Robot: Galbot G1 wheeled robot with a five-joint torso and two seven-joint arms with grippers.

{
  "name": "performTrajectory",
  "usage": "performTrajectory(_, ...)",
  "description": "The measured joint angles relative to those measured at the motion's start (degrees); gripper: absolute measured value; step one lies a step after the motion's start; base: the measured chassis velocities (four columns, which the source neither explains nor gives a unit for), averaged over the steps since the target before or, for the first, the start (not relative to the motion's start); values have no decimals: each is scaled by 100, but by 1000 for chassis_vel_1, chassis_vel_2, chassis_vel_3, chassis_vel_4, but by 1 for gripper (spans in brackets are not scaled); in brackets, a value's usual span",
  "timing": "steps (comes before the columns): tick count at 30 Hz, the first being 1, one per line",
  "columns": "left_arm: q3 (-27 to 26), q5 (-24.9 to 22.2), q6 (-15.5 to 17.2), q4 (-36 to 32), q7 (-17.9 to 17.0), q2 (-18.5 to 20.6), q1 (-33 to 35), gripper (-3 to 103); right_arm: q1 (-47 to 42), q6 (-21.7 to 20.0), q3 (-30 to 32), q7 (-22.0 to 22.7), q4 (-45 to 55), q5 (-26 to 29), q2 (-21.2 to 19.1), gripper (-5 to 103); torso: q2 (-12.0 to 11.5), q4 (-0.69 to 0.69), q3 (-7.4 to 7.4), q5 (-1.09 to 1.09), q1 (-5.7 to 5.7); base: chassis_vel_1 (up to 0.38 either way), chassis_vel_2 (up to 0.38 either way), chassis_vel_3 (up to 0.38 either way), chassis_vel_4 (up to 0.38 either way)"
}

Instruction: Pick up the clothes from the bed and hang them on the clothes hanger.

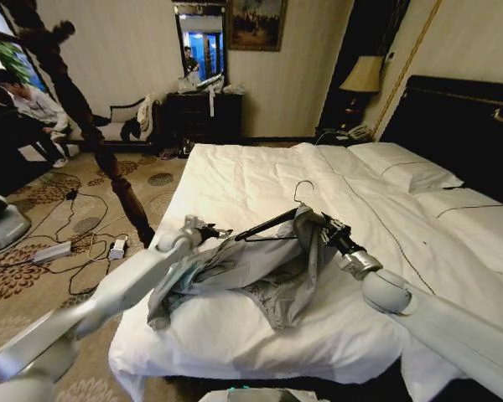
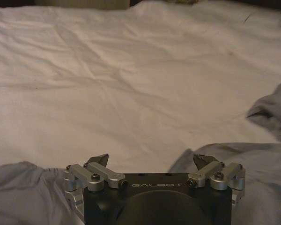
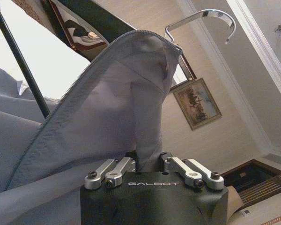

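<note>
A: Right gripper is up over the middle of the bed, and it's pinched closed on the shirt, with grey cloth running straight down between its fingers in the right wrist view

B: And the hanger?

A: It's in there. The silver hook pokes out above the grey fabric, and a dark arm of the hanger sticks out toward the robot's left, bare. So one shoulder looks draped over it, the zip edge running down the side, and the other end isn't covered yet

B: What about the left gripper?

A: Low, just above the duvet near the foot of the bed, fingers spread wide with nothing between them. Grey folds lie on either side of it in the left wrist view, close, but it's gripping none of them

B: So how far along would you call it?

A: Partway, I'd say. The shirt is off the flat and half threaded, but most of it sags in a heap on the duvet, trailing under the left arm. Left to do, by my read: get the loose side over that bare hanger arm, then lift the lot clear of the bed. I can't tell from here whether the neckline sits properly round the hook
</note>
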Motion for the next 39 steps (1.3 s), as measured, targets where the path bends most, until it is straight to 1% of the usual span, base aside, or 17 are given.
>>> performTrajectory(1,122,39,83,212,-2,-125,-157,100,-50,0,37,1,8,10,-23,19,0,1,0,0,0,0,0,0,0)
performTrajectory(2,247,76,117,362,2,-201,-275,103,-89,0,75,1,12,24,-36,19,0,1,0,0,0,0,0,0,0)
performTrajectory(4,311,112,125,425,17,-230,-317,103,-108,0,100,1,12,33,-38,19,0,0,-1,0,0,0,0,0,0)
performTrajectory(6,464,271,102,640,91,-322,-395,99,-136,2,155,1,2,42,-33,19,0,1,-1,-1,-1,0,0,0,0)
performTrajectory(9,545,366,27,842,194,-429,-425,99,-140,19,170,2,-18,38,-29,19,0,3,0,-1,-1,0,0,0,0)
performTrajectory(12,573,565,-176,1219,374,-658,-463,96,-157,47,170,2,-10,21,-57,19,0,3,-1,0,-1,0,0,0,0)
performTrajectory(18,588,627,-286,1651,459,-1086,-535,93,-150,58,170,2,24,28,-100,19,0,1,-1,0,-1,0,0,0,0)
performTrajectory(19,588,627,-286,1651,459,-1086,-535,93,-150,58,170,2,24,28,-100,19,0,1,-1,0,-1,0,0,0,0)
performTrajectory(23,721,847,-484,1977,604,-1358,-549,93,-110,58,165,2,17,60,-100,19,0,1,-1,-1,-1,0,0,0,0)
performTrajectory(24,721,847,-484,1977,604,-1358,-549,93,-110,58,165,2,17,60,-100,19,0,1,-1,-1,-1,0,0,0,0)
performTrajectory(25,744,875,-502,2038,616,-1407,-550,91,-108,58,161,3,17,64,-102,19,0,1,-1,0,-1,0,0,0,0)
performTrajectory(29,879,903,-521,2128,654,-1515,-551,70,-87,55,148,22,28,98,-108,19,0,1,-1,-1,-1,0,0,0,0)
performTrajectory(31,924,903,-521,2135,663,-1517,-551,70,-66,54,131,23,28,107,-108,19,0,1,-1,-1,-2,0,0,0,0)
performTrajectory(34,1087,924,-613,2147,750,-1488,-551,53,-1,43,57,30,26,145,-121,19,0,2,-1,-1,-2,0,0,0,0)
performTrajectory(35,1087,924,-613,2147,750,-1488,-551,53,-1,43,57,30,26,145,-121,19,0,2,-1,-1,-2,0,0,0,0)
performTrajectory(38,1138,933,-665,2148,754,-1475,-501,37,102,40,-49,39,21,171,-129,19,0,2,-1,-2,-2,0,0,0,0)
performTrajectory(39,1132,928,-667,2147,741,-1480,-485,37,124,38,-71,42,15,175,-124,19,0,2,-1,-2,-2,0,0,0,0)
